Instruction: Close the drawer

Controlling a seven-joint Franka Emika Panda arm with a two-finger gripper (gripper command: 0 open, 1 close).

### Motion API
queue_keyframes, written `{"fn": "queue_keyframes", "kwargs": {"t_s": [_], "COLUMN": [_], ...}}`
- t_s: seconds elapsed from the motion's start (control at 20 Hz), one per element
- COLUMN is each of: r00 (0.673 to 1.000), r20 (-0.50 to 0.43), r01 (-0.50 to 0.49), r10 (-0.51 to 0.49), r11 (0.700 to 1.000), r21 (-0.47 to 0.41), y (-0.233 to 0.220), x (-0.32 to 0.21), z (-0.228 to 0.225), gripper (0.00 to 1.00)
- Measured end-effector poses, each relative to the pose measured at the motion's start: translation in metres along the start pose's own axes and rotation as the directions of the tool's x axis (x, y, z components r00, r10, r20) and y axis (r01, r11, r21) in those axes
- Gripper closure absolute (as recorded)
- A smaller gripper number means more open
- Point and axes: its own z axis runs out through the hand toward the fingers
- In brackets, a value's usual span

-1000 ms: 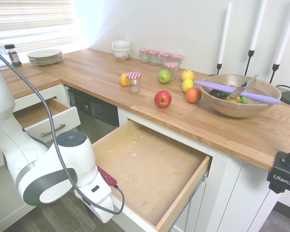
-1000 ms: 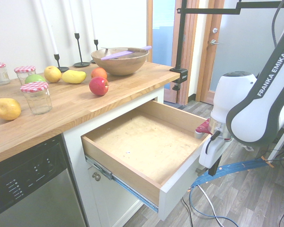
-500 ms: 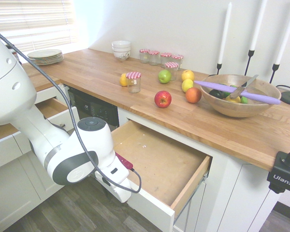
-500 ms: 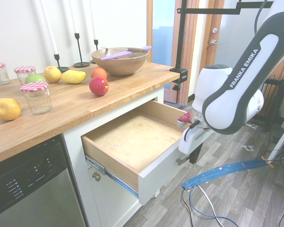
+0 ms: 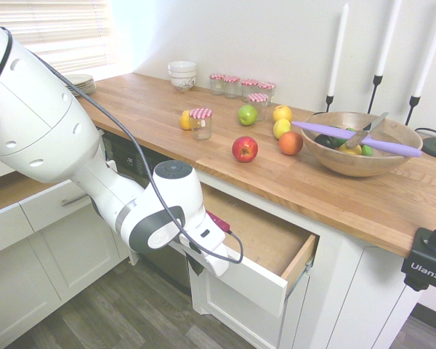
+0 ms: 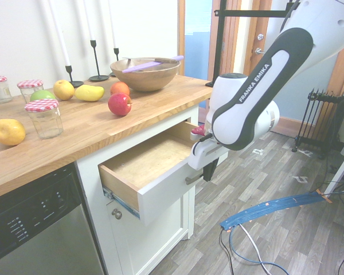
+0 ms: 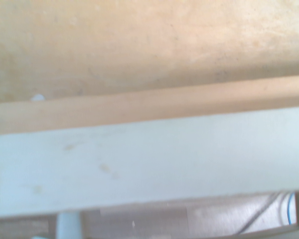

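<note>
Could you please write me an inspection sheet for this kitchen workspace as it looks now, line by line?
Surface: wooden countertop, with fruit and jars standing on it.
Job's things: the drawer is partly open; its white front sticks out from the cabinet, and its wood bottom shows in the wrist view.
Clutter: red apple, glass jar with checked lid, wooden bowl holding a purple utensil, stacked white bowls, three tall candles in holders.
Claw: claw is at the drawer front near its handle; it is shut.
Cables: a black cord on the counter by the candle holders.
Surroundings: dishwasher beside the drawer cabinet, wood-look floor, window blinds.
</note>
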Motion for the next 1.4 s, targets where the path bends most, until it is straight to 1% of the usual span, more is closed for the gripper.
{"fn": "queue_keyframes", "kwargs": {"t_s": [0.3,0.5,0.7,1.05,1.3,1.35,1.4], "r00": [1.0,0.998,0.993,0.991,0.994,0.995,0.997], "r20": [-0.018,-0.06,-0.105,-0.124,-0.101,-0.088,-0.063], "r01": [-0.02,-0.033,-0.04,-0.033,-0.041,-0.046,-0.046], "r10": [0.021,0.036,0.046,0.045,0.049,0.051,0.048], "r11": [0.999,0.999,0.997,0.994,0.996,0.997,0.999], "r21": [0.025,0.04,0.062,0.1,0.076,0.057,0.02], "y": [-0.026,-0.037,-0.049,-0.056,-0.042,-0.04,-0.037], "x": [0.017,0.022,0.031,0.03,0.017,0.014,0.011], "z": [-0.013,-0.022,-0.038,-0.077,-0.074,-0.071,-0.067], "gripper": [1.0,1.0,1.0,1.0,1.0,1.0,1.0]}}
